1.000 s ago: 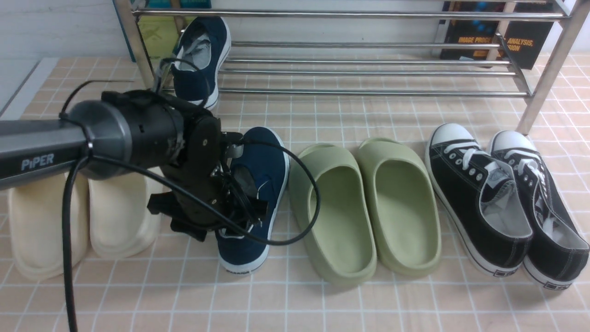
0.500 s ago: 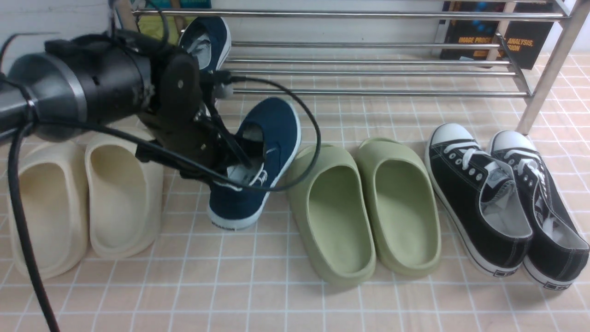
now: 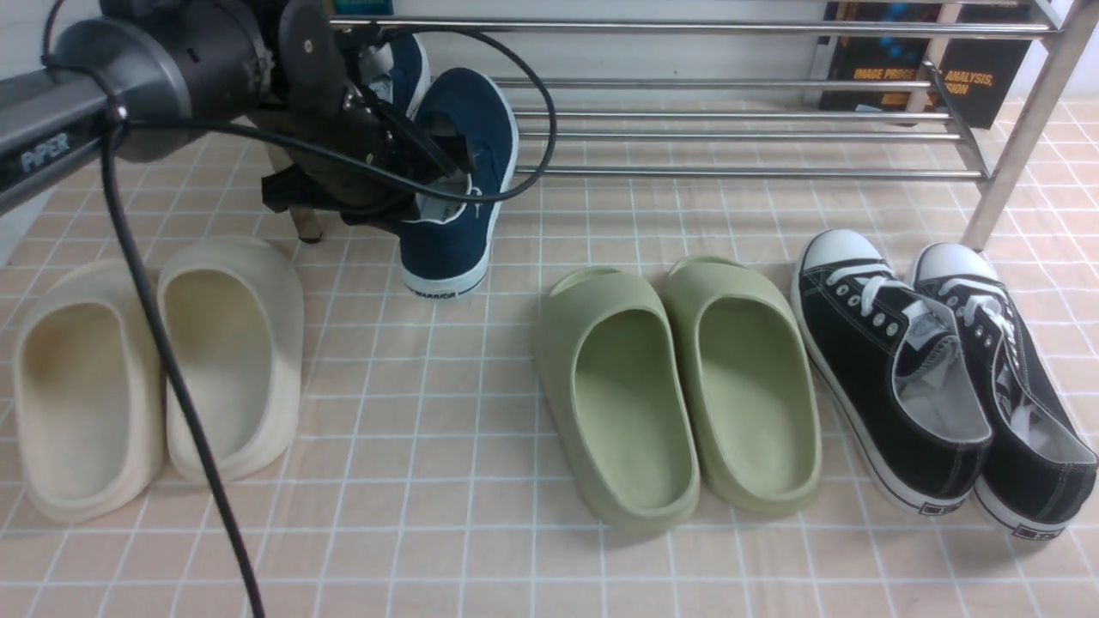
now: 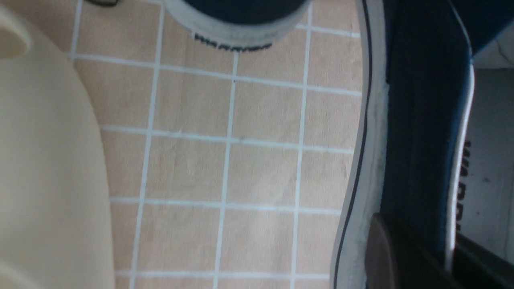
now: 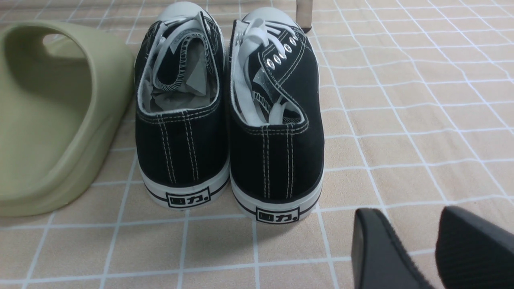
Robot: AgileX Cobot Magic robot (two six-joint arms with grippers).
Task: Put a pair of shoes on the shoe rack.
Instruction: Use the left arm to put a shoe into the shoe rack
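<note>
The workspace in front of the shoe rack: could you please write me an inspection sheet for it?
Surface: tiled floor, peach with white grid lines, no spills seen.
Job's things: blue shoe lifted, heel low, toe toward the shoe rack; second blue shoe behind it at the rack's left end, mostly hidden.
Clutter: cream slides, green slides and black sneakers in a row.
Grippers: left gripper shut on the blue shoe's side; right gripper open, empty, in front of the black sneakers.
Cables: black cable hangs in front of the cream slides; a loop passes by the held shoe.
Surroundings: books and wall behind the rack.
</note>
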